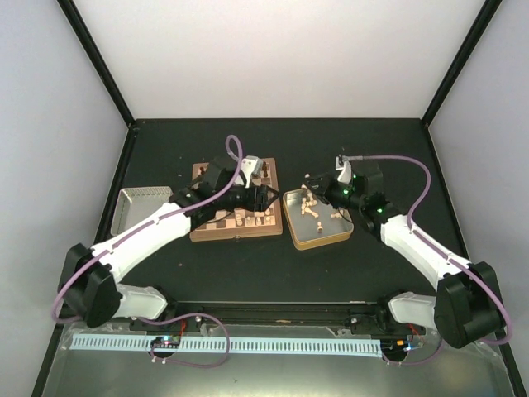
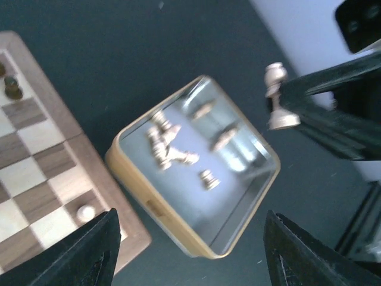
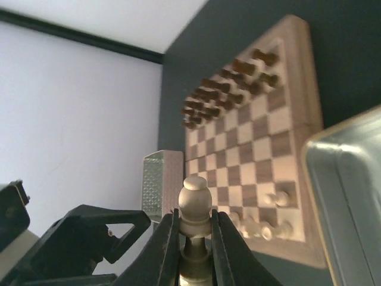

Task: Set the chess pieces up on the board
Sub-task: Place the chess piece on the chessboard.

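Observation:
The board (image 1: 216, 227) lies left of centre, with dark chessmen (image 3: 229, 89) massed at its far end and a few pale chess pieces (image 3: 268, 227) along the near row. My left gripper (image 1: 266, 198) hovers over the board's right edge, open and holding nothing. Its fingers (image 2: 89, 256) are spread wide beside the gold tin (image 2: 178, 238). My right gripper (image 3: 195, 223) is shut on a pale piece (image 3: 195, 205), held on its side above the tin's far edge. This same held piece (image 2: 275, 95) shows in the left wrist view. One pale piece (image 2: 86, 212) stands on a corner square.
The gold-rimmed tin (image 1: 307, 241) right of the board holds several loose pale pieces (image 1: 310, 207) lying on their sides. A silver patterned lid (image 1: 140, 207) lies left of the board. Black frame posts and white walls close in the dark table.

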Motion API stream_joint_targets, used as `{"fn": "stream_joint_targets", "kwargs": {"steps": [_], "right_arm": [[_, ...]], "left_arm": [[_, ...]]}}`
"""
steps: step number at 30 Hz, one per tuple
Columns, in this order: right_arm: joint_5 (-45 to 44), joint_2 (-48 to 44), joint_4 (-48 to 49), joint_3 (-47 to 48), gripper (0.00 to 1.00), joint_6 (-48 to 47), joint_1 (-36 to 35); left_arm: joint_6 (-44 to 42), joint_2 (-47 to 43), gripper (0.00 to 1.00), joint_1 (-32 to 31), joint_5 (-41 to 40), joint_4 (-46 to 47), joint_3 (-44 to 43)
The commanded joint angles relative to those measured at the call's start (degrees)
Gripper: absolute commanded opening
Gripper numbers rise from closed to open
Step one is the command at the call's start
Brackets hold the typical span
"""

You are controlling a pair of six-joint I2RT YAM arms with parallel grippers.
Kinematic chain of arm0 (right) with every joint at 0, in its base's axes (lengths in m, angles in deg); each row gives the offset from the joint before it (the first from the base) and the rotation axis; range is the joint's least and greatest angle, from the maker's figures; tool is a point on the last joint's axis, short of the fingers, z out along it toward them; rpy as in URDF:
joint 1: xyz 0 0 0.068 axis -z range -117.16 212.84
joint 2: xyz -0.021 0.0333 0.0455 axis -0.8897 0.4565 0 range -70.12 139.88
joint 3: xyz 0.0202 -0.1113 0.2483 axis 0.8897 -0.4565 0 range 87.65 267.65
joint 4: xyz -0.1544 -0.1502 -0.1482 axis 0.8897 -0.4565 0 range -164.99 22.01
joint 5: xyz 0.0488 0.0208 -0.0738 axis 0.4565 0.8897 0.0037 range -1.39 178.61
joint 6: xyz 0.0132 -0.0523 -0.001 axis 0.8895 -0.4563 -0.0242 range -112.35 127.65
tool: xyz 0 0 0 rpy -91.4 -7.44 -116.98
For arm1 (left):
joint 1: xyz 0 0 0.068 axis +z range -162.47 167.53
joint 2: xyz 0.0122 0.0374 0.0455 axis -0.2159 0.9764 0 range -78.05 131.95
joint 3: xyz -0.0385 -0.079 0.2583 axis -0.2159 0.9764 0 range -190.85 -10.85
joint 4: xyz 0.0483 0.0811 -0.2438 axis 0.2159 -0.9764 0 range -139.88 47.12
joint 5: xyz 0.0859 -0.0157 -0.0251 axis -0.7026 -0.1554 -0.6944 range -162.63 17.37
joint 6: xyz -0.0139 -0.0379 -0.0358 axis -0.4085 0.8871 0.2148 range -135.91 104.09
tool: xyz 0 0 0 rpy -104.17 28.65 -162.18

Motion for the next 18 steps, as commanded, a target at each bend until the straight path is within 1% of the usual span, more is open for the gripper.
{"fn": "stream_joint_targets", "kwargs": {"steps": [1, 2, 7, 11, 12, 15, 18], "right_arm": [[5.0, -0.1, 5.7, 3.0, 0.01, -19.5, -0.5], [6.4, 0.1, 7.3, 2.8, 0.01, -23.5, -0.6], [10.6, 1.0, 12.4, 2.7, 0.01, -36.9, -1.0], [13.4, 1.0, 17.8, 1.1, 0.01, -46.7, -1.4], [15.2, 0.8, 19.7, 0.3, 0.01, -49.0, -1.4], [16.6, -0.6, 24.3, -2.1, 0.01, -54.6, -1.7], [19.0, -1.5, 24.4, -2.8, 0.01, -60.9, -2.7]], "left_arm": [[7.3, -7.2, 0.68, 0.1, 4.7, 12.6, 1.3], [7.8, -8.0, 0.69, 0.1, 5.3, 13.3, 1.6], [8.3, -11.8, 0.7, 0.4, 5.8, 13.3, 1.4], [9.3, -15.0, 0.74, 0.9, 4.6, 14.7, 3.3], [9.6, -15.6, 0.75, 1.0, 4.9, 14.8, 3.6], [10.6, -16.3, 0.76, 1.2, 7.6, 14.1, 3.6], [10.9, -15.7, 0.76, 1.1, 12.3, 12.6, 1.9]]}}
